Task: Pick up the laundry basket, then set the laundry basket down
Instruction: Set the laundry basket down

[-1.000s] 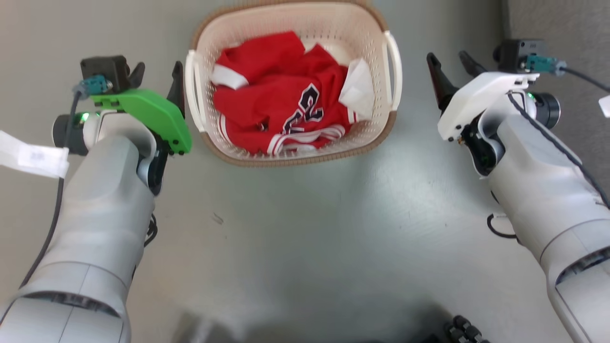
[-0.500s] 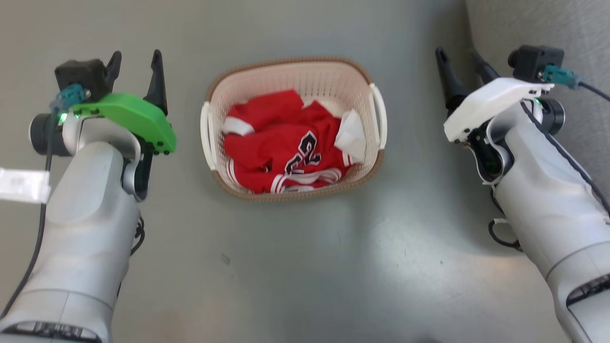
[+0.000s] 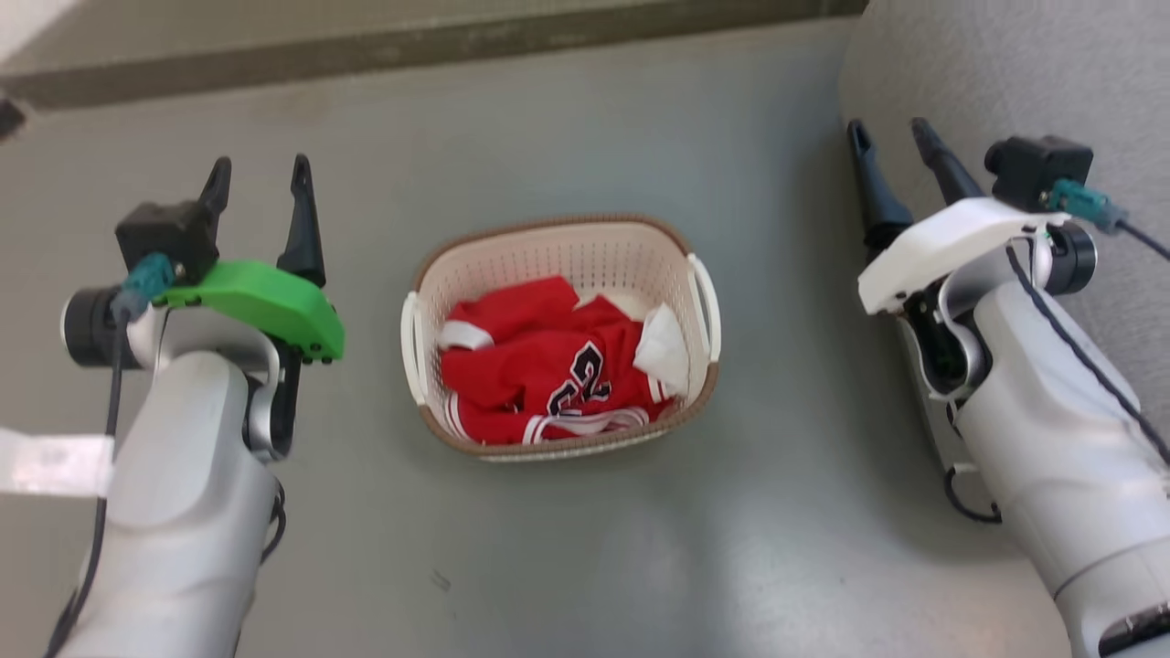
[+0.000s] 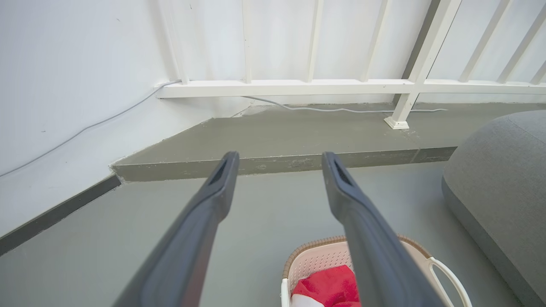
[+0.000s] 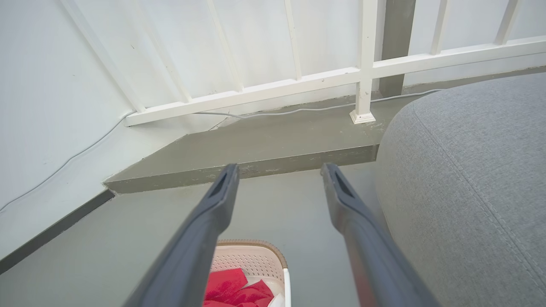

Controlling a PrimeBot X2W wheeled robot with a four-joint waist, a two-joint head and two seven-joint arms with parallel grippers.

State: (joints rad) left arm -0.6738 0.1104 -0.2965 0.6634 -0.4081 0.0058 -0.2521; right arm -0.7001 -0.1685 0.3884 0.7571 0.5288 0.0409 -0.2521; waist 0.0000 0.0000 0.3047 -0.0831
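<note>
Left claw [image 3: 260, 169] spread; laundry basket [image 3: 558, 260] bottom hidden under red jersey [image 3: 535, 366].

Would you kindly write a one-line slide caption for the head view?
Open left gripper and open right gripper flank the laundry basket, which holds a red jersey, on the grey floor.

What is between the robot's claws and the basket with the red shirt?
Nothing visible. Only bare grey floor separates the open left gripper and open right gripper from the cream perforated plastic laundry basket.
</note>
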